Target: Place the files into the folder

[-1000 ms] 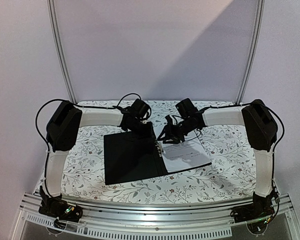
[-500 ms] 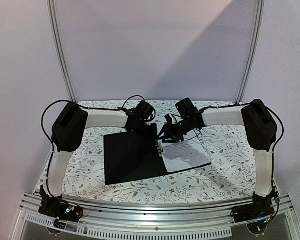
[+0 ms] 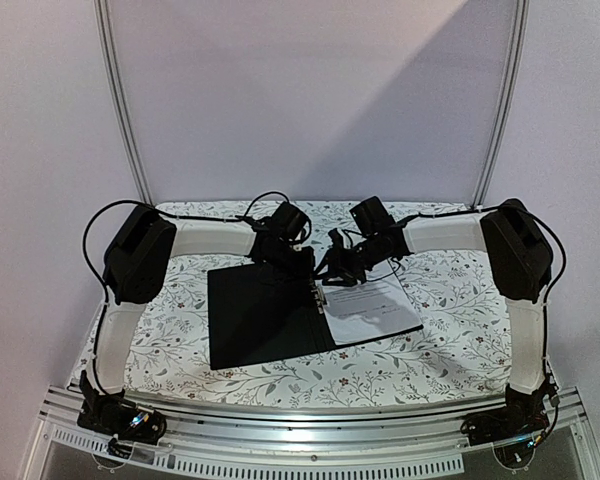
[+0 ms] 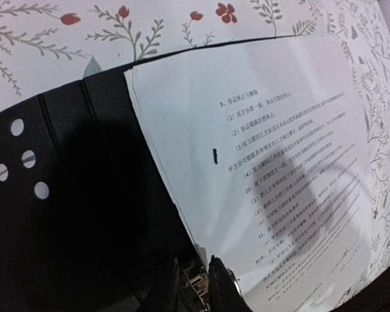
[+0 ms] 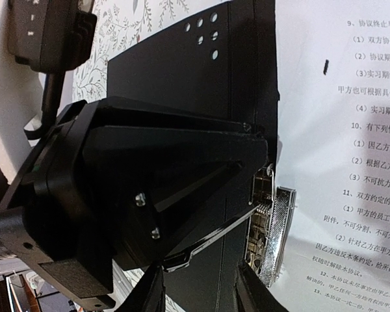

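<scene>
Your left arm (image 3: 205, 238) and right arm (image 3: 445, 233) reach inward. The right gripper (image 3: 332, 272) has its jaws apart; the left gripper (image 3: 298, 262) is possibly narrower, but it's too dark to judge.

Just ahead of the right gripper (image 5: 198, 292), whose fingers look like matt black plastic, the clip (image 5: 273, 234) is bright metal, its plate finely ribbed and shiny. The folder (image 5: 182, 71) that carries it is black inside, smooth with a dull sheen. The files (image 4: 266, 130) beyond the left gripper (image 4: 196, 291) are smooth white paper, matt, with fine black print. The desk (image 4: 52, 39) wears a pale floral-printed covering, seemingly cloth.
</scene>
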You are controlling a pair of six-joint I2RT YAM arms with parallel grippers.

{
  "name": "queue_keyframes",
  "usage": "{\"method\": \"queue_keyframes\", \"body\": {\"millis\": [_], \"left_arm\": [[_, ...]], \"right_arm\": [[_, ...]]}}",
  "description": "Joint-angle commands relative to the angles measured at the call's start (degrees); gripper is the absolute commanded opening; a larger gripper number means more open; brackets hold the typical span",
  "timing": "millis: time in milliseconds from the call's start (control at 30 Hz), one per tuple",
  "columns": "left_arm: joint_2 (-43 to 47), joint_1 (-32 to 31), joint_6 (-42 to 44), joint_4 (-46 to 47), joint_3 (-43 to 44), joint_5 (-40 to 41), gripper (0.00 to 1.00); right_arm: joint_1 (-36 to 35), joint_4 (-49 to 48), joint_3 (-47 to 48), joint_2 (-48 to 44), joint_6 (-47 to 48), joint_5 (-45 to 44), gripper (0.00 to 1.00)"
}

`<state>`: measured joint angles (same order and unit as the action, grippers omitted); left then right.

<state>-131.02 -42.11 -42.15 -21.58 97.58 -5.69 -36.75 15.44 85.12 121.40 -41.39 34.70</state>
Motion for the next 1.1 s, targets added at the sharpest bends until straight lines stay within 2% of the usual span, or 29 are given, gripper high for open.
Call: {"method": "queue_keyframes", "body": {"millis": [0,333,1067], "left_arm": [[0.4,-0.7,-1.1,2.3,-1.7,-1.5,0.17],[0.2,-0.6,-1.7,3.0,-1.9,-2.8,0.17],[0.1,-0.2,-2.2,3.7,-3.2,-3.4,0.17]], "right_arm": [[-0.5,-1.7,0.3,1.4,-0.4,0.7,0.35],[-0.3,-2.2,-0.1,0.7,-0.7,0.3,0.36],[-0.5,-5.2,-2.4,2.8,-3.4,5.5,0.28]]}}
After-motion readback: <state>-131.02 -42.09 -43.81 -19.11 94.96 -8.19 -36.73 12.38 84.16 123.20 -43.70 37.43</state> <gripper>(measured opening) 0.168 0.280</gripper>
